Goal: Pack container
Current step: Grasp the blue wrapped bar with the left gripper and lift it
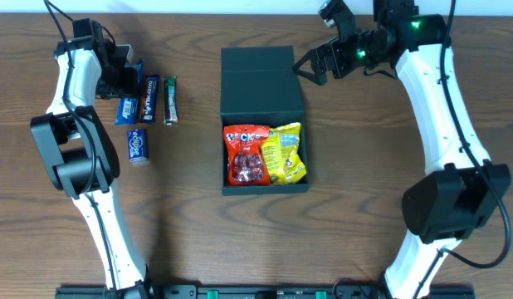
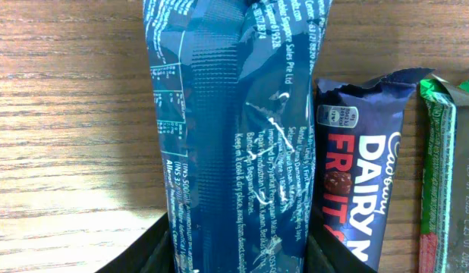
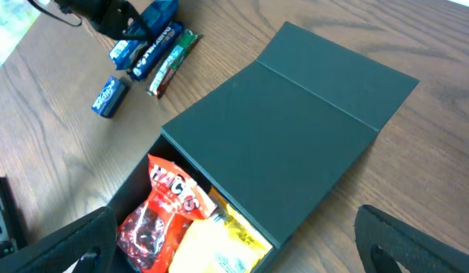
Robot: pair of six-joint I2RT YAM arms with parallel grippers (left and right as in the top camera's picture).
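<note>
Left end effector (image 2: pixel 238 254), bottom centre of the wrist view: jaws are set against both long edges of the blue packet (image 2: pixel 234 129), which lies flat on the desk (image 2: pixel 67 114). Whether a firm pinch is made cannot be told. A Dairy Milk Fruit & Nut bar (image 2: pixel 363 167) is seen just beside it on the right, and a green-wrapped bar (image 2: pixel 439 174) beyond that at the frame's right edge.

The squeeze should be finished gently, since the wrapper looks soft. A straight vertical lift is advised so the neighbouring bar is not dragged.

The container (image 1: pixel 224 158) sits at the centre of the overhead frame, open, with its lid flap (image 1: pixel 261 83) laid back toward the top. The red Hacks bag (image 1: pixel 246 154) and yellow bag (image 1: pixel 287 154) lie inside it side by side, and little bare floor is seen. The packet is probably best laid flat on top.

Right end effector (image 1: pixel 310 68), upper right of the overhead frame: spread wide, empty, near the flap's corner. It is best kept clear of the transfer path.
</note>
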